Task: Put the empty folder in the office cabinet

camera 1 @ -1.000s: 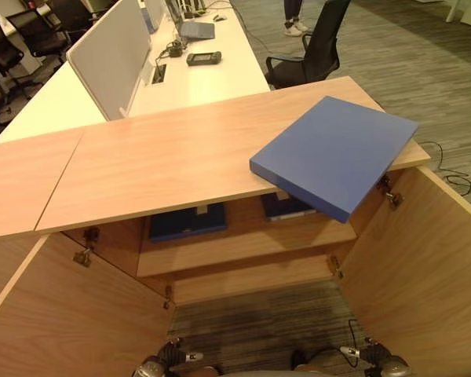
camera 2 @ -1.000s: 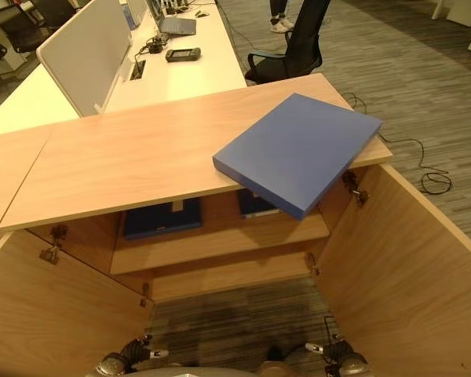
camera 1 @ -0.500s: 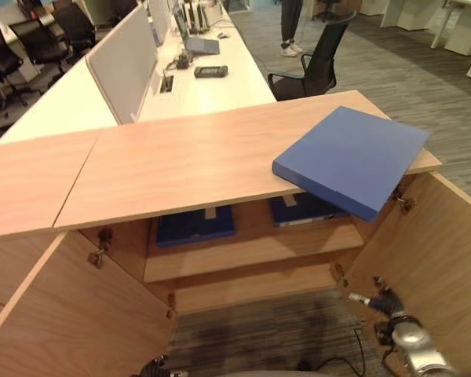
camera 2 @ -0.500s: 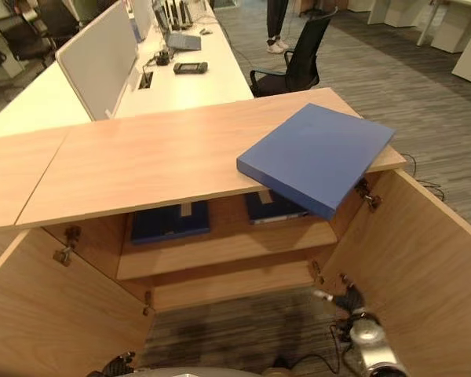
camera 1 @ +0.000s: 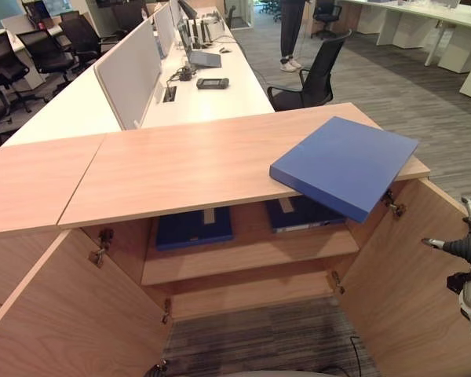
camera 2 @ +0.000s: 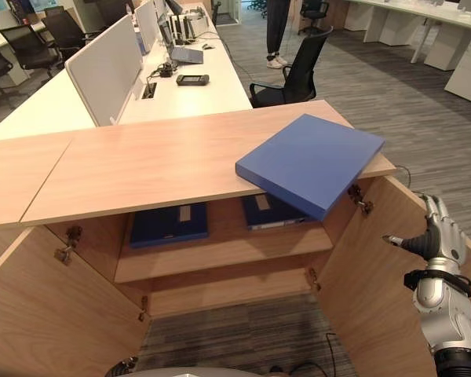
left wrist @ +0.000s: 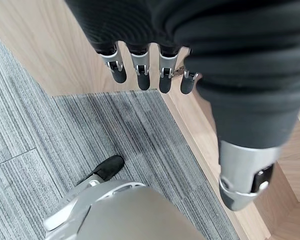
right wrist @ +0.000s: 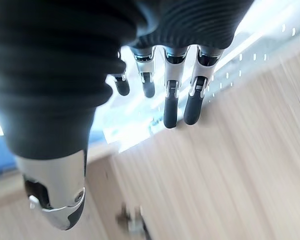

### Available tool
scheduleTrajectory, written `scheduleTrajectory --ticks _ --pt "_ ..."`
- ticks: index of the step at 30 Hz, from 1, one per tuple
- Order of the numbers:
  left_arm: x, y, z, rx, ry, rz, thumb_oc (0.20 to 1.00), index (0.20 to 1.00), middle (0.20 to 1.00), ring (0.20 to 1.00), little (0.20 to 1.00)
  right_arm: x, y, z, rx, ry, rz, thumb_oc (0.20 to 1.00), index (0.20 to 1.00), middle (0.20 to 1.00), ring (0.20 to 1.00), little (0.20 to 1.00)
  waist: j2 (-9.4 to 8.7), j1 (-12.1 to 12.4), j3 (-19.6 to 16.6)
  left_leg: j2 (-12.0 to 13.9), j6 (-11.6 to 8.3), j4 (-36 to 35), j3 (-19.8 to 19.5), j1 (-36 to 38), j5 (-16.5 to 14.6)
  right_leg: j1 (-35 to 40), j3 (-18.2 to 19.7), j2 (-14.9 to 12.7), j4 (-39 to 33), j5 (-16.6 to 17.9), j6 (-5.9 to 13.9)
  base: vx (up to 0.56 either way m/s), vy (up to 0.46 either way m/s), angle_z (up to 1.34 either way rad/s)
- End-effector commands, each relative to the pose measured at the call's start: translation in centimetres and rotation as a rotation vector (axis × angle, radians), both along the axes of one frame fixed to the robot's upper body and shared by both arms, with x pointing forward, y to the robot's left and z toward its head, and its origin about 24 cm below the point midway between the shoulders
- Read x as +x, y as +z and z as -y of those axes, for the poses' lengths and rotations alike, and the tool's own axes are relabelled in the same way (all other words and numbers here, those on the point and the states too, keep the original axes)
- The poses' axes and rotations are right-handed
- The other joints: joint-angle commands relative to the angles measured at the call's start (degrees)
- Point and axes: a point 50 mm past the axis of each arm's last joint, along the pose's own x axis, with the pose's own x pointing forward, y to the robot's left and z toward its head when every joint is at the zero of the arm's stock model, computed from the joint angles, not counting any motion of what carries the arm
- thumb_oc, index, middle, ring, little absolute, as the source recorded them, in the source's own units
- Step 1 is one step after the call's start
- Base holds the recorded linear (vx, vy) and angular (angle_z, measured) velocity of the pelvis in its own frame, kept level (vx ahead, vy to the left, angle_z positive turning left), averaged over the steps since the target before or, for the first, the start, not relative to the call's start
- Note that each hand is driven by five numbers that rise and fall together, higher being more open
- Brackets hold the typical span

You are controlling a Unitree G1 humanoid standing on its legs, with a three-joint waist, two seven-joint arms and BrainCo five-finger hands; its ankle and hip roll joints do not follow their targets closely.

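A blue folder (camera 1: 345, 165) lies flat on the wooden cabinet top (camera 1: 180, 165), near its right end, with one corner sticking out past the front edge. Nothing holds it. My right hand (camera 2: 435, 238) is raised beside the open right door (camera 2: 377, 290), lower than the folder and to its right, apart from it, fingers (right wrist: 170, 100) straight and empty. My left hand (left wrist: 140, 75) hangs low over the carpet by a wooden panel, fingers relaxed, holding nothing.
Both cabinet doors stand open, and the left door (camera 1: 63, 314) swings toward me. Two blue folders (camera 1: 194, 228) (camera 1: 302, 214) lie on the inner shelf (camera 1: 243, 255). Behind are a white desk (camera 1: 204, 94), a black chair (camera 1: 318, 67) and a standing person (camera 1: 290, 31).
My right hand has risen from the bottom edge to beside the right door. The camera has tilted up, showing more of the room. The folder has not moved.
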Motion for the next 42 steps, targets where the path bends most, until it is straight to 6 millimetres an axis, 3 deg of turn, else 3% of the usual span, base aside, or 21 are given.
scheduleTrajectory --ticks 1,8,13,27,42 --pt "2.4 0.6 -0.7 0.038 -0.037 0.063 1.0 1.0 1.0 1.0 1.0 1.4 5.2 0.8 -0.27 -0.014 0.106 1.0 1.0 1.0 1.0 1.0 -1.33 0.74 0.36 -0.63 0.32 0.78 -2.36 -0.53 -3.42 0.37 -0.48 1.16 0.9 -2.26 0.98 0.0 0.0 0.0" --pt "1.8 0.7 -1.4 0.04 -0.02 0.059 1.0 1.0 1.0 1.0 1.0 2.7 7.6 -0.4 -0.532 0.079 0.025 1.0 1.0 1.0 1.0 1.0 -1.66 1.51 0.11 -0.59 0.09 0.75 -2.35 -0.62 -3.06 0.47 -0.88 1.13 0.75 -2.13 1.12 0.0 0.0 0.0" --pt "1.5 0.7 -1.4 0.027 -0.029 0.063 1.0 1.0 1.0 1.0 1.0 3.7 7.7 -1.4 -0.615 0.161 -0.043 1.0 1.0 1.0 1.0 1.0 -1.72 2.0 0.05 -0.48 -0.07 0.78 -2.54 -0.5 -2.93 0.82 -1.27 1.12 0.73 -2.22 1.15 0.0 0.0 0.0" --pt "1.0 1.1 -2.1 0.013 -0.012 0.077 1.0 1.0 1.0 1.0 1.0 5.8 6.1 -3.5 -0.66 0.323 -0.198 1.0 1.0 1.0 1.0 1.0 -1.83 3.09 0.35 -0.44 -0.31 1.0 -3.76 -1.07 -2.46 1.28 -2.12 0.97 1.03 -2.56 0.95 0.01 0.001 0.06" --pt "1.8 2.2 -2.8 -0.008 0.022 0.16 1.0 1.0 1.0 1.0 1.0 6.6 4.6 -5.4 -0.594 0.387 -0.189 1.0 1.0 1.0 1.0 1.0 -1.75 4.53 0.62 -0.72 0.03 1.14 -6.52 -1.05 -2.47 2.43 -3.67 0.89 1.37 -3.36 0.44 0.02 -0.003 0.1"
